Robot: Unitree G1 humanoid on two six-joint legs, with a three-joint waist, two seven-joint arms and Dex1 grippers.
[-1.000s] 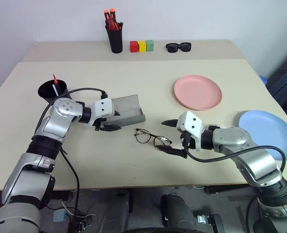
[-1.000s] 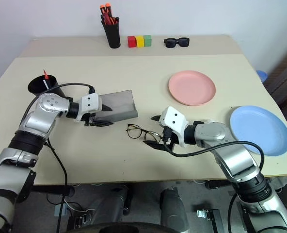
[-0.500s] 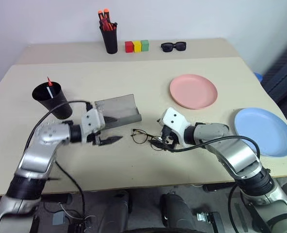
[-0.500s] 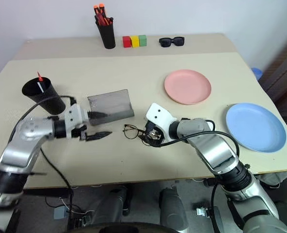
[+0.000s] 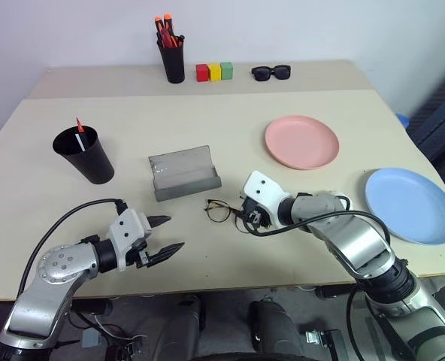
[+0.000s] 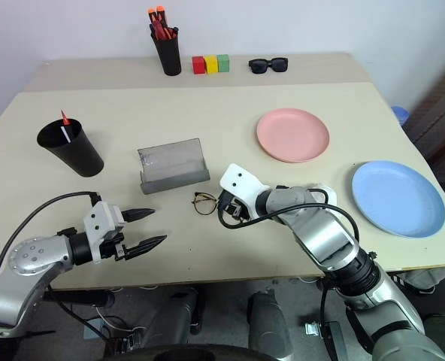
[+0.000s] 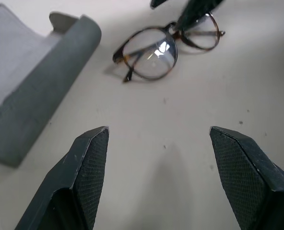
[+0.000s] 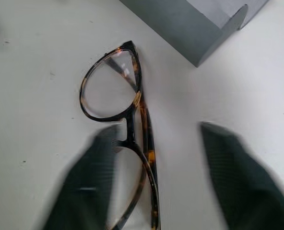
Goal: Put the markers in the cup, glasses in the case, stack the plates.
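Resting on the table [image 5: 298, 248], from left to right: the cup [image 5: 83, 154] with a marker [image 5: 79, 126] in it, the left gripper [image 5: 166, 235] with fingers spread and nothing between them, the open case [image 5: 183, 172], and the glasses [image 5: 224, 213] just beside the case's near corner. At the glasses' right lens, the right gripper [image 5: 251, 219] straddles the frame in the right wrist view, its fingers blurred, so its grip cannot be told. Farther right lie the pink plate [image 5: 302, 141] and the blue plate [image 5: 411, 204], well apart.
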